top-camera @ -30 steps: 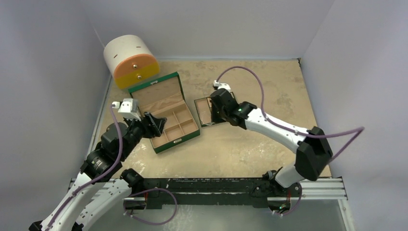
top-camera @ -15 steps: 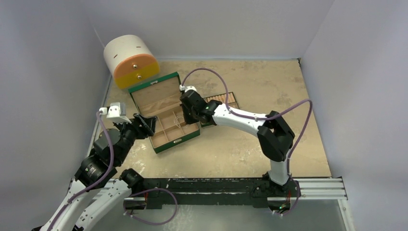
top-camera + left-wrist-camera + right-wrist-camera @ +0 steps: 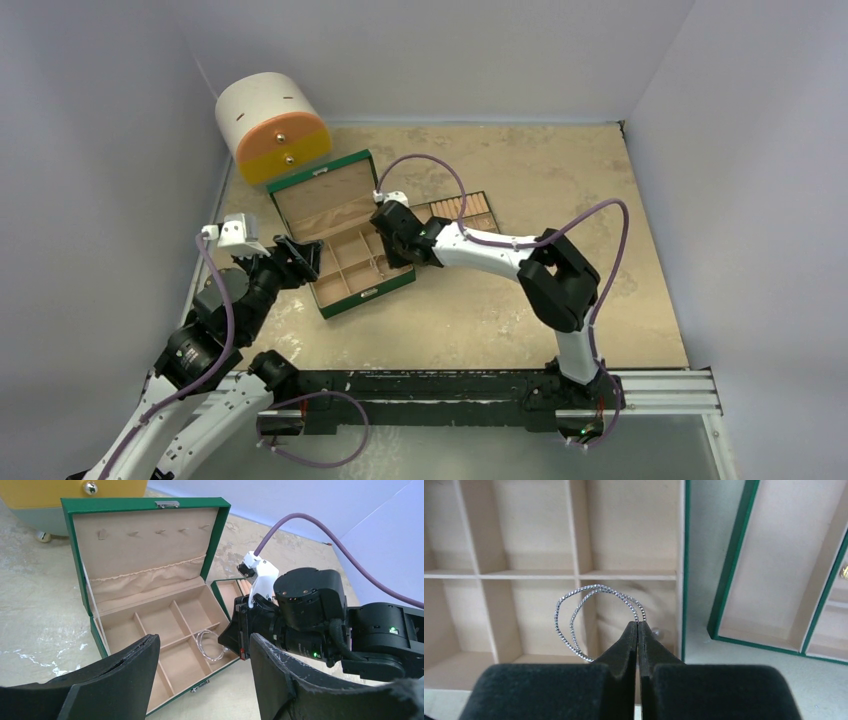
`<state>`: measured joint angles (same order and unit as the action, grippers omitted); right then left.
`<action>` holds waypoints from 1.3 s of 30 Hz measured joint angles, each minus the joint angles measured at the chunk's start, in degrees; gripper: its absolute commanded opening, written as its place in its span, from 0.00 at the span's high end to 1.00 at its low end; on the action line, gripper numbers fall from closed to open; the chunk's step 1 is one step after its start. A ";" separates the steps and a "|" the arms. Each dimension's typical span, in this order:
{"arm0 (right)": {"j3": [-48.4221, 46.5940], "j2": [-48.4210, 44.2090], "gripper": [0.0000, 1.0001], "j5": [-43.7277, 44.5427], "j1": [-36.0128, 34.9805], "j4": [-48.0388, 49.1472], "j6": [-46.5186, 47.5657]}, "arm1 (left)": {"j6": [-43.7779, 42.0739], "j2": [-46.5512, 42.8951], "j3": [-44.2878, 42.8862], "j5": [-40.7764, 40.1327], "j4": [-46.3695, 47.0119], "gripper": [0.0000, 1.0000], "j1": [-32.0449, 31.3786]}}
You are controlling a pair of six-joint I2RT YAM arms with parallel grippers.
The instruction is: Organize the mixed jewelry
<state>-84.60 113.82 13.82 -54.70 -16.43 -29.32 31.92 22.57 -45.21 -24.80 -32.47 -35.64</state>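
Observation:
My right gripper (image 3: 638, 626) is shut on a thin silvery beaded hoop (image 3: 596, 586) and holds it over the front right compartment of the open green box (image 3: 685, 580). In the top view the right gripper (image 3: 388, 243) is over the right side of the box (image 3: 365, 295). The left wrist view shows the hoop (image 3: 199, 642) hanging into that compartment. My left gripper (image 3: 204, 644) is open and empty, at the box's front left corner (image 3: 305, 258). A small pale bead (image 3: 655, 631) lies next to the right fingertips. A small gold piece shows in the small tray.
A small green tan-lined tray (image 3: 465, 210) lies just right of the box, and shows in the right wrist view (image 3: 774, 580). The round white-and-orange drawer case (image 3: 270, 125) stands at the back left behind the box lid (image 3: 150, 555). Walls close in on three sides.
My right arm has swung left from the small tray to over the green box, carrying the hoop. My left gripper has drawn back a little to the left.

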 measured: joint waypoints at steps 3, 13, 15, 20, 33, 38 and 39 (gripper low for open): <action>2.10 -0.20 1.00 1.11 -0.02 -0.28 -0.04 | 0.00 0.04 0.02 -0.02 -0.02 0.34 0.00; 4.50 -2.73 0.78 2.73 -0.46 -0.46 -1.11 | 0.00 0.39 0.00 -0.13 -0.04 0.34 0.00; 4.50 -3.26 0.76 3.04 -0.46 -0.50 -1.18 | 0.02 0.59 0.02 -0.13 -0.02 0.34 0.00; 4.50 -4.74 0.75 3.17 -0.55 -0.66 -1.14 | 0.02 0.72 0.00 -0.11 -0.04 0.34 0.00; 4.46 -10.19 0.69 0.11 -0.92 0.85 -0.24 | 0.02 2.19 0.00 -0.15 -0.09 0.34 0.37; 4.46 -15.78 0.65 1.57 -0.90 0.55 2.38 | 0.04 2.16 0.00 -0.42 -0.22 0.34 0.37; 4.46 -17.03 0.65 2.27 -0.90 0.39 2.95 | 0.04 2.16 0.00 -0.44 -0.22 0.34 0.37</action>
<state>-80.14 96.79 16.10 -55.59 -16.03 -26.37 31.97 24.73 -45.21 -25.23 -32.69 -35.27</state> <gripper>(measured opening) 0.336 0.657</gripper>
